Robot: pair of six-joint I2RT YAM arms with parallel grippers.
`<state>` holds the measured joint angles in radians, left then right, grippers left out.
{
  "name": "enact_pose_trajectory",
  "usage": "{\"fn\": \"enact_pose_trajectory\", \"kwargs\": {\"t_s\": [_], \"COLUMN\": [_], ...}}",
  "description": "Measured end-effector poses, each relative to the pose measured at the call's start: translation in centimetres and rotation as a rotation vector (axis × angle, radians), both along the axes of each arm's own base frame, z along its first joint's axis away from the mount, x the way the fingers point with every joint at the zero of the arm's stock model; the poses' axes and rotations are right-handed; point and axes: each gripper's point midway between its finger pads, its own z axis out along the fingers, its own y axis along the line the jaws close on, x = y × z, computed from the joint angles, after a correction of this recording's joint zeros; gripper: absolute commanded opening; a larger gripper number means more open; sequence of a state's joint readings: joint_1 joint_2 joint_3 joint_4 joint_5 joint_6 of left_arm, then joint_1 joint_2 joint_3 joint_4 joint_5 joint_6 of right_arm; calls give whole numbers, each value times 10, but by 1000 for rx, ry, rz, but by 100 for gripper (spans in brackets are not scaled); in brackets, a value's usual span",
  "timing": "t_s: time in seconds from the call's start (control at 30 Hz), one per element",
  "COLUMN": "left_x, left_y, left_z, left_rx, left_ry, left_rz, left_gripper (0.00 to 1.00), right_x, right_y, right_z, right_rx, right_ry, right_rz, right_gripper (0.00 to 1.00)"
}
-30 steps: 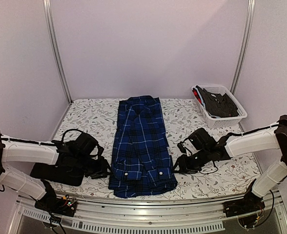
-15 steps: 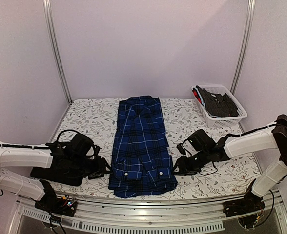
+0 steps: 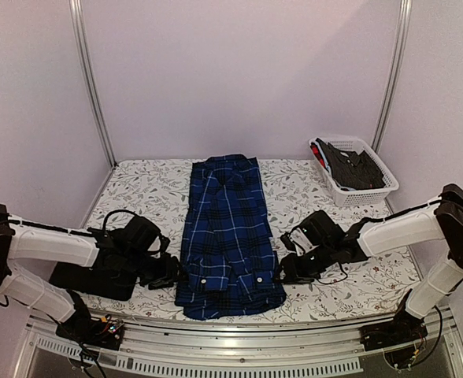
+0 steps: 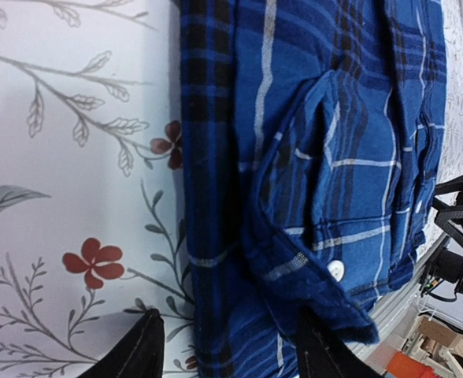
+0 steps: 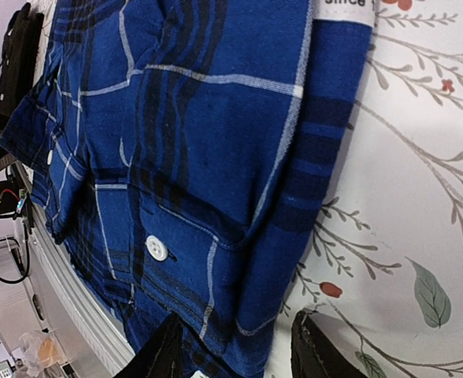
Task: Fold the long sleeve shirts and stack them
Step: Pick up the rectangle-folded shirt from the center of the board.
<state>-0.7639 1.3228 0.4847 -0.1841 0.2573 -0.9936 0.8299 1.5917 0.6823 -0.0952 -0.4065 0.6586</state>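
The blue plaid shirt [image 3: 227, 228] lies lengthwise in the middle of the table, sleeves folded in, collar at the far end. My left gripper [image 3: 172, 276] is open at the shirt's near left edge. In the left wrist view its fingers straddle that edge by the buttoned cuff [image 4: 334, 272], gripper [image 4: 231, 354]. My right gripper [image 3: 283, 272] is open at the near right edge. In the right wrist view it straddles the plaid edge [image 5: 294, 197], gripper [image 5: 243, 350]. A flat black folded cloth [image 3: 78, 279], probably the black shirt, lies under my left arm.
A white lattice basket [image 3: 371, 146] with dark clothing stands at the back right corner. The table has a floral cover [image 3: 145, 189]. Metal frame posts stand at both back corners, and the table's near edge is a metal rail.
My left gripper is still at the shirt's left edge. My right gripper is still at the shirt's right edge. The shirt has not moved.
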Motion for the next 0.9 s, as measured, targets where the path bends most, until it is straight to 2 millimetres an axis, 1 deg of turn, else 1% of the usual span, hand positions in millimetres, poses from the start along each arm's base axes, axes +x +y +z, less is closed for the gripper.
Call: {"fn": "enact_pose_trajectory", "kwargs": {"t_s": [0.2, 0.37, 0.6, 0.73, 0.8, 0.9], "left_x": [6, 6, 9, 9, 9, 7], "left_y": [-9, -12, -23, -29, -31, -34], "left_z": [0, 0, -2, -4, -5, -7], "left_rx": [-2, 11, 15, 14, 14, 11], "left_ry": [-2, -2, 7, 8, 9, 11], "left_rz": [-23, -45, -70, -86, -92, -99], "left_gripper": [58, 58, 55, 47, 40, 29], "right_x": [1, 1, 0, -2, -3, -3], "right_y": [4, 5, 11, 13, 13, 13], "right_z": [0, 0, 0, 0, 0, -1], "right_rx": [3, 5, 9, 8, 8, 6], "right_ry": [-2, -3, -1, -1, -1, 1], "right_rz": [5, 9, 22, 29, 31, 31], "right_gripper": [46, 46, 46, 45, 42, 35]}}
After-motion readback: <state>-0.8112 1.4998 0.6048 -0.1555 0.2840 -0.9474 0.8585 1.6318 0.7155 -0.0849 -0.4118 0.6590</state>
